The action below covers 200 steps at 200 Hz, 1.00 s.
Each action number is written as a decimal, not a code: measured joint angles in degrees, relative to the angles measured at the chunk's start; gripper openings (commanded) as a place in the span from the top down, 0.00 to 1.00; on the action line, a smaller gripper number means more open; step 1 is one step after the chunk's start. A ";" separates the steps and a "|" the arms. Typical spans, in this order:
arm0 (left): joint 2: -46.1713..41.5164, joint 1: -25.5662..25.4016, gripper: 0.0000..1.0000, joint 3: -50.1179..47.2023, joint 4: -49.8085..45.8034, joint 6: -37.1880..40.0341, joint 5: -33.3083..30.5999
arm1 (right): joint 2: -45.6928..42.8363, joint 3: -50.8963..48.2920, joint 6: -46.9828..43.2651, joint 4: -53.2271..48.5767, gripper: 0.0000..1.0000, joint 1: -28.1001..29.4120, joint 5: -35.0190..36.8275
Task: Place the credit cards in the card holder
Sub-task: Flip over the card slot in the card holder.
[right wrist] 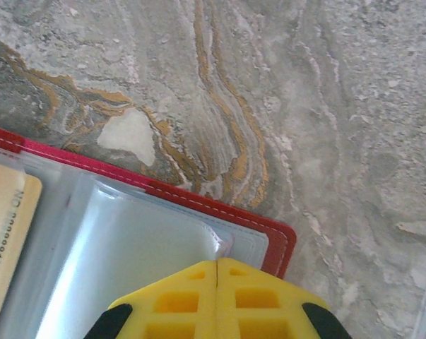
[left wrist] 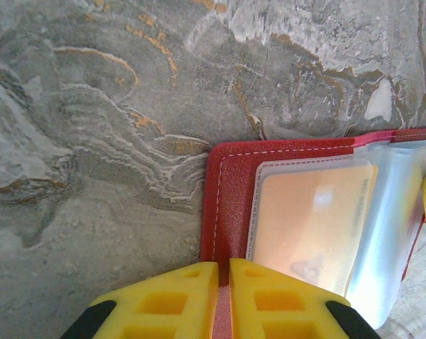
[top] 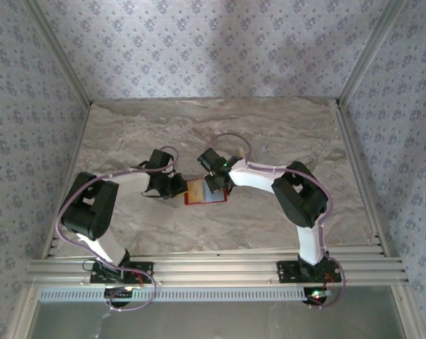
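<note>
The holder (top: 198, 192) lies open on the table (top: 283, 141), between the two grippers, its long side running from one to the other. The left gripper (top: 176, 185) is at its left end and the right gripper (top: 216, 185) is over its right half.

In the left wrist view the left gripper (left wrist: 223, 265) has its fingers almost together, astride the holder's (left wrist: 230, 183) red edge. Just beyond them a card (left wrist: 311, 226) sits inside a clear pocket; how its long axis runs I cannot tell, since the frame cuts it off.

In the right wrist view the right gripper (right wrist: 218, 263) has its fingers closed tight, and the corner of an empty sleeve (right wrist: 142, 254) looks caught at their tips. The card (right wrist: 4, 233) lies to their left; the holder's (right wrist: 198, 201) red corner is just to the right.

The coming move probably turns on that sleeve. It lies right at the right fingers, so the right arm is nearer to lift it, while the left could pin the holder.
</note>
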 measured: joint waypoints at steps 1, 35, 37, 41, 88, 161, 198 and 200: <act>0.02 0.00 0.86 0.00 0.00 0.00 0.00 | -0.04 0.04 0.00 -0.07 1.00 0.04 0.11; 0.07 0.00 0.86 0.00 0.04 0.00 0.04 | -1.44 0.44 -0.26 -1.14 1.00 0.59 1.51; 0.07 0.00 0.86 0.00 0.04 0.00 0.04 | -1.55 0.50 -0.28 -1.22 1.00 0.66 1.60; 0.07 0.00 0.86 0.00 0.04 0.00 0.04 | -1.66 0.57 -0.28 -1.29 1.00 0.70 1.66; 0.07 0.00 0.86 0.00 0.04 0.00 0.15 | -2.36 1.11 -0.83 -1.86 1.00 1.05 1.14; 0.22 0.04 0.86 0.00 0.15 0.00 0.22 | -3.02 2.10 -0.63 -2.27 1.00 -0.13 -10.27; 0.26 0.04 0.86 0.00 0.17 -0.02 0.24 | -3.02 2.12 0.31 -1.36 1.00 -2.64 -18.16; 0.26 0.07 0.86 0.00 0.17 0.00 0.22 | -3.02 2.12 0.31 -1.25 1.00 -2.75 -18.43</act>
